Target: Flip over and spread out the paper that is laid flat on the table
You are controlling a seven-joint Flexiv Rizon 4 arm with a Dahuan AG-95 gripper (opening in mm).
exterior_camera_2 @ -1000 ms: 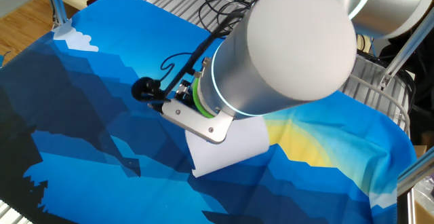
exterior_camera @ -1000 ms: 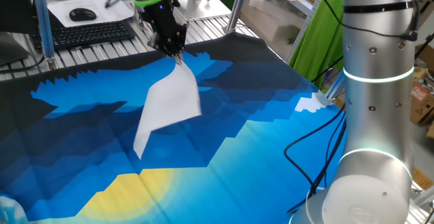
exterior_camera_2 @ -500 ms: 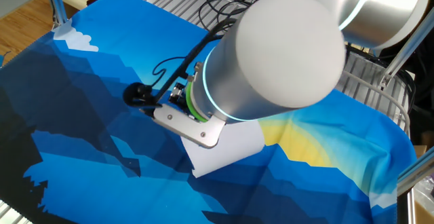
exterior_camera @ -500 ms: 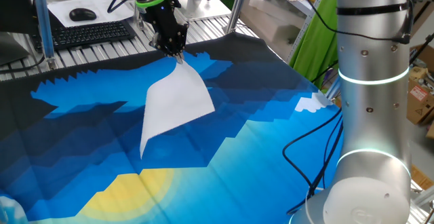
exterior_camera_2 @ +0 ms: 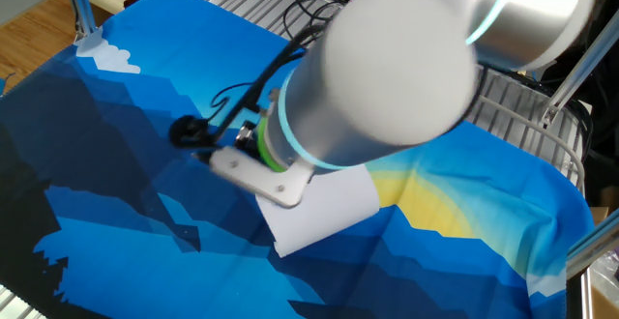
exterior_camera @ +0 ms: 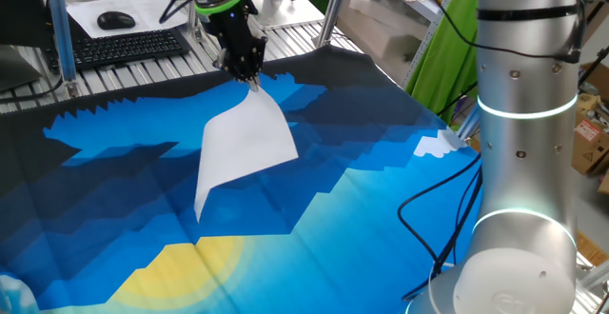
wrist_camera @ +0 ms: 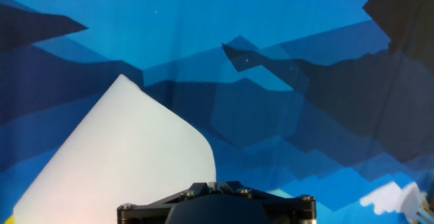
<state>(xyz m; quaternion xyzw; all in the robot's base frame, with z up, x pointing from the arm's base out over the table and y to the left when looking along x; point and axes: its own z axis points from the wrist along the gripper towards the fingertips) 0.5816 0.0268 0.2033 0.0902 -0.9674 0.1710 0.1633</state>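
The white paper (exterior_camera: 243, 141) hangs from one corner above the blue patterned table (exterior_camera: 381, 152), its lower corner near the cloth. My gripper (exterior_camera: 251, 79) is shut on the paper's top corner at the far side of the table. In the other fixed view the paper (exterior_camera_2: 324, 208) shows below the arm, and the gripper itself is hidden by the arm. In the hand view the paper (wrist_camera: 115, 156) curves away from the gripper (wrist_camera: 217, 183), blank side showing.
A keyboard (exterior_camera: 124, 46) and a white sheet with a black mouse (exterior_camera: 116, 19) lie on the desk behind the table. The metal slatted edge (exterior_camera: 295, 30) runs along the far side. The arm's base (exterior_camera: 523, 162) and black cables (exterior_camera: 442, 219) stand at right.
The gripper has shifted slightly, and the hanging paper has swung and spread a little wider to the right. It stays held by the corner.
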